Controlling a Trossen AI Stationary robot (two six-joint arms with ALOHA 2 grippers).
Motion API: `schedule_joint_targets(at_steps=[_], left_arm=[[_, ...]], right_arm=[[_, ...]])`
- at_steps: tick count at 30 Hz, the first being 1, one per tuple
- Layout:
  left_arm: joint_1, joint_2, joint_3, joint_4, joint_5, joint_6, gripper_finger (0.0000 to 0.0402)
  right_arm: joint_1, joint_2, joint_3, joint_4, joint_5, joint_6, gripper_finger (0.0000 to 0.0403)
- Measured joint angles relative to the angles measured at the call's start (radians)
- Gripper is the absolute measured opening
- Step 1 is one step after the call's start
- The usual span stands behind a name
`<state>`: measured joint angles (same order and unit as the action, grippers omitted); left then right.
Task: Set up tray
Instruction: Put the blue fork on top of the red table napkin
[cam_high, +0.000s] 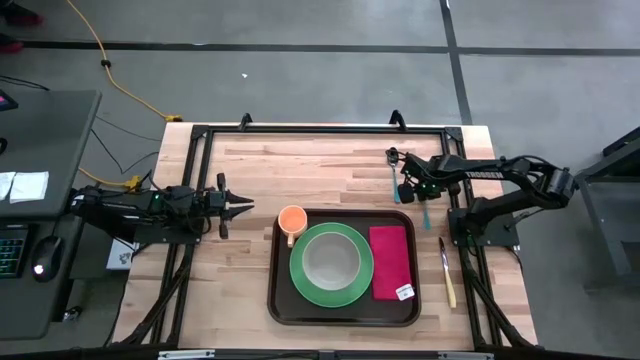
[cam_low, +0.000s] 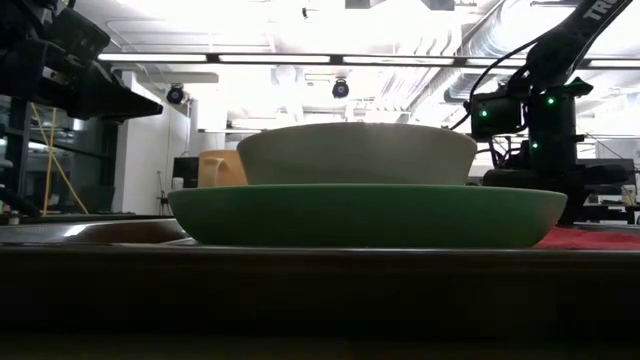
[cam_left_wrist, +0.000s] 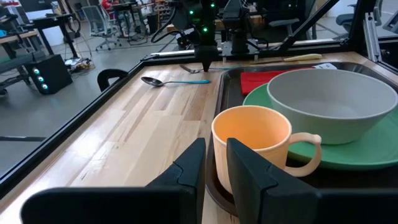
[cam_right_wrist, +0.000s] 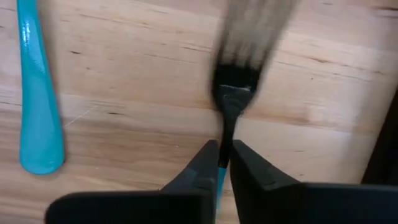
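The dark brown tray (cam_high: 285, 300) lies at the table's near middle. It bears a green plate (cam_high: 303, 280) with a grey bowl (cam_high: 331, 258), an orange cup (cam_high: 291, 219) and a red napkin (cam_high: 389, 262). Beyond the tray's far right corner my right gripper (cam_right_wrist: 222, 163) points down, shut on a teal-handled fork (cam_right_wrist: 231, 99). A teal-handled spoon (cam_high: 392, 172) lies on the wood beside it. My left gripper (cam_left_wrist: 215, 167) waits open and level, left of the cup. My right gripper pinches the fork between its two fingers at the dark neck (cam_right_wrist: 225, 140), where the metal meets the teal handle (cam_right_wrist: 221, 179). The fingers come from above, pointing down, and lie across the fork. Whether the fork is off the wood I cannot tell.
A knife with a pale handle (cam_high: 447, 272) lies on the wood right of the tray. A black frame (cam_high: 300, 128) runs around the table's edges. Bare wood (cam_high: 300, 165) stretches between the tray and the far edge.
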<state>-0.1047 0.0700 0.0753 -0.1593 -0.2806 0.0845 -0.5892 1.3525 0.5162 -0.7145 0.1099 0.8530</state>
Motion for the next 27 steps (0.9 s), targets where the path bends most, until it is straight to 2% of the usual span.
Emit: schedule_joint_targets(at_steps=[3,13,27], left_arm=[[0.000,0.000,0.000,0.000,0.000,0.000,0.0097],[0.000,0.000,0.000,0.000,0.000,0.000,0.0097],[0.000,0.000,0.000,0.000,0.000,0.000,0.0097]], right_arm=[[0.000,0.000,0.000,-0.003,0.001,-0.001,0.0003],[0.000,0.000,0.003,-0.012,-0.003,-0.014,0.0003],[0.000,0.004,0.164,-0.147,-0.022,-0.045,0.0001]])
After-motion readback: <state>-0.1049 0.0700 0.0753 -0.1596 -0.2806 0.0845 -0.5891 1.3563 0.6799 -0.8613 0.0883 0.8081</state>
